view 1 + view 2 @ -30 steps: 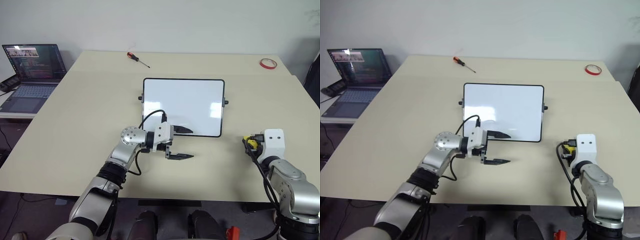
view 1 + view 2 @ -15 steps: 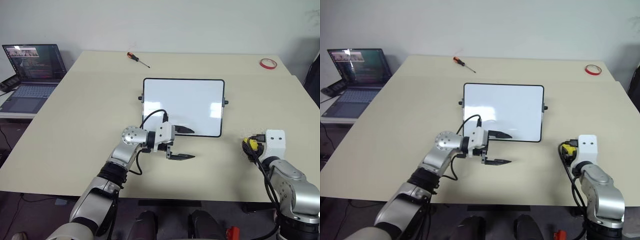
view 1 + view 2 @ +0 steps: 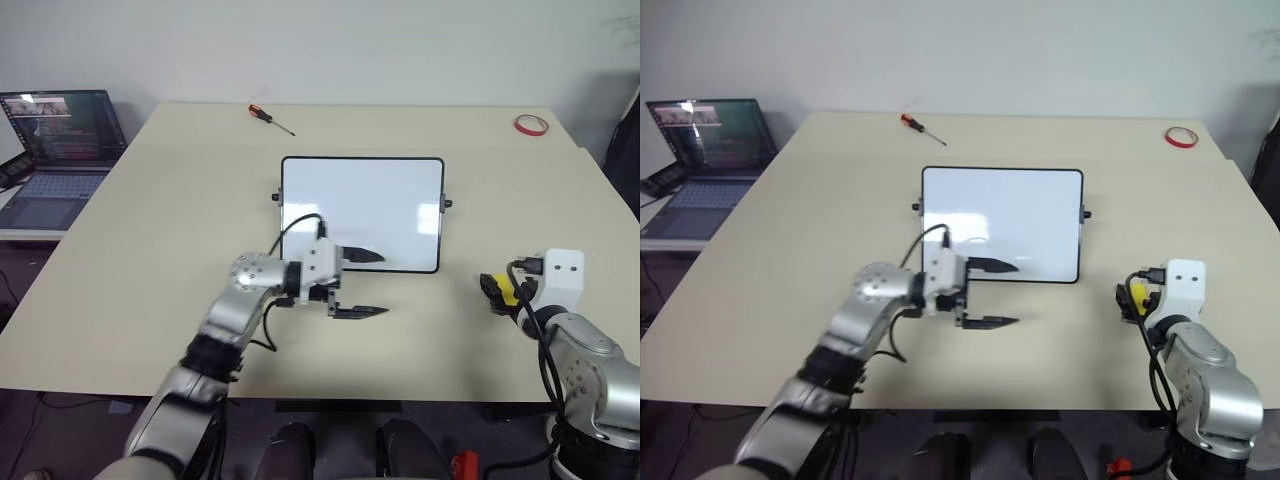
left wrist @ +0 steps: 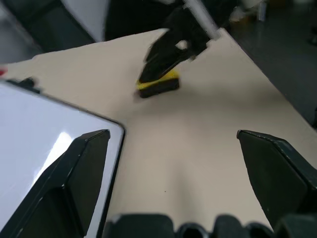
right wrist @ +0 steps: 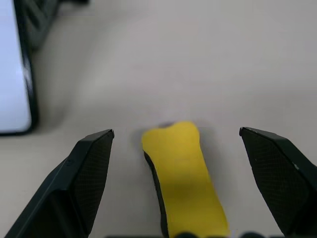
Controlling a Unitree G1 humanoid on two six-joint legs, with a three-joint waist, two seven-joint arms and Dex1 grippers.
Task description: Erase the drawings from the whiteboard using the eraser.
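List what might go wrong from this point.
1. The right end effector stands open around the eraser lying on the table; drawing back carelessly may knock the block.
2. The left end effector hangs open at the whiteboard's near edge; one finger lies over the frame and might push the board.
3. The board looks clean, but glare may hide faint marks.

No text, label or number can be read; the open laptop's dark screen shows lines too small to make out.
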